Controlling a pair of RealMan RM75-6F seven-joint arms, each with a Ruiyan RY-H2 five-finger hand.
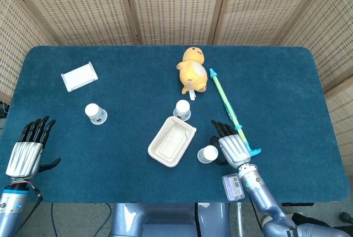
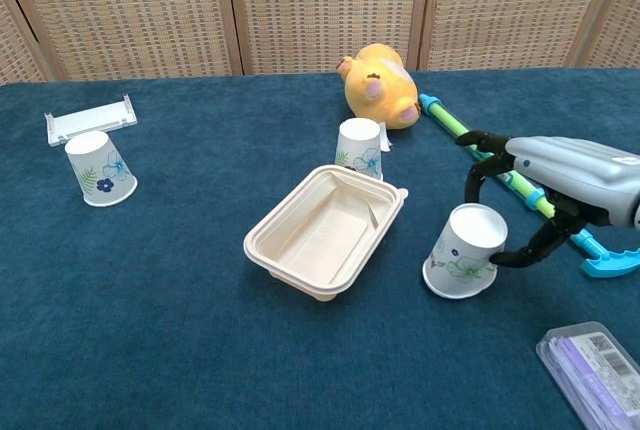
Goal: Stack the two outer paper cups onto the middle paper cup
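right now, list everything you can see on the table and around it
paper cups: 3, white with floral print, upside down; left, middle, right
food tray: 1, cream, centre
plush toy: 1, yellow, far centre
stick: 1, green and blue, right
white holder: 1, far left
packet: 1, clear and purple, near right
table: 1, blue cloth
screens: wicker, behind
left hand: fingers spread, holding nothing, near left
right hand: fingers curved around right cup, which is tilted
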